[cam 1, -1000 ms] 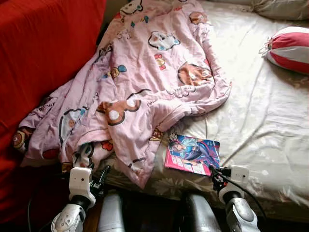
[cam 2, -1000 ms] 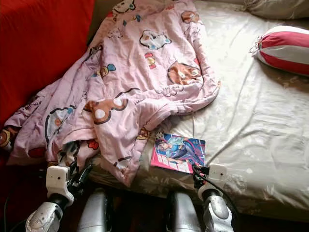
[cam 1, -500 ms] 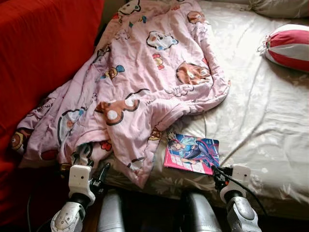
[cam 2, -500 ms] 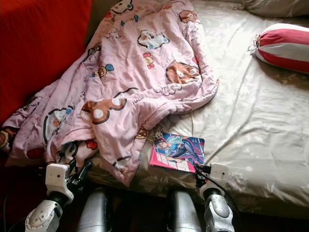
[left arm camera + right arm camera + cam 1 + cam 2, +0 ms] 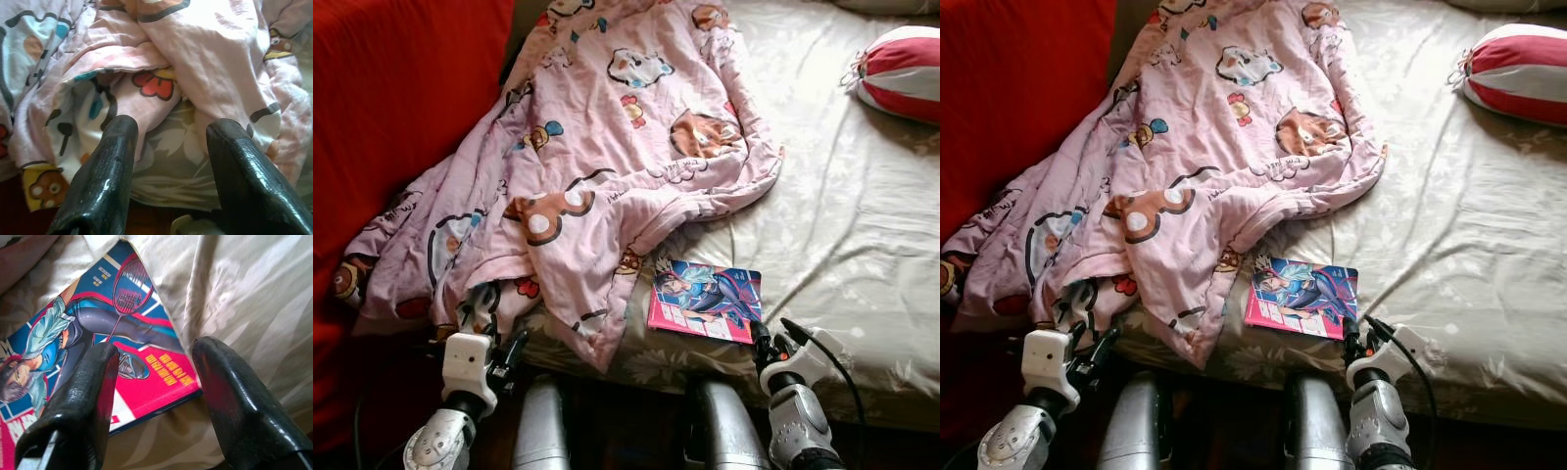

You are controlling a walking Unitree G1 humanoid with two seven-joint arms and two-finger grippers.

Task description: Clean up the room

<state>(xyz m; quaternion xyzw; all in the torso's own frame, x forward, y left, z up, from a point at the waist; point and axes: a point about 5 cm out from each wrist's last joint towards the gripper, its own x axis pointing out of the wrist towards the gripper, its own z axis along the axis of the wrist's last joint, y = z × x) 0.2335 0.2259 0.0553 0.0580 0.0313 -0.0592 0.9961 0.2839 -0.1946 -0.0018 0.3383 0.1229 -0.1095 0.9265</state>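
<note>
A pink cartoon-print blanket (image 5: 597, 147) lies crumpled across the left of the bed, its corner hanging over the front edge. A comic book (image 5: 705, 300) with a pink and blue cover lies flat near the bed's front edge, beside the blanket. My right gripper (image 5: 154, 377) is open just short of the book's near corner, fingers (image 5: 230, 396) either side of it. My left gripper (image 5: 168, 147) is open at the bed's edge, facing the hanging blanket corner (image 5: 146, 88), holding nothing.
A beige floral sheet (image 5: 862, 225) covers the bed. A red-and-white striped cushion (image 5: 906, 59) lies at the far right. A red cloth (image 5: 391, 108) hangs along the left. My two silver legs (image 5: 543, 431) stand against the bed's front.
The camera has tilted slightly, shifting the scene up. My right gripper has turned and edged closer to the book's corner. The left gripper has barely moved.
</note>
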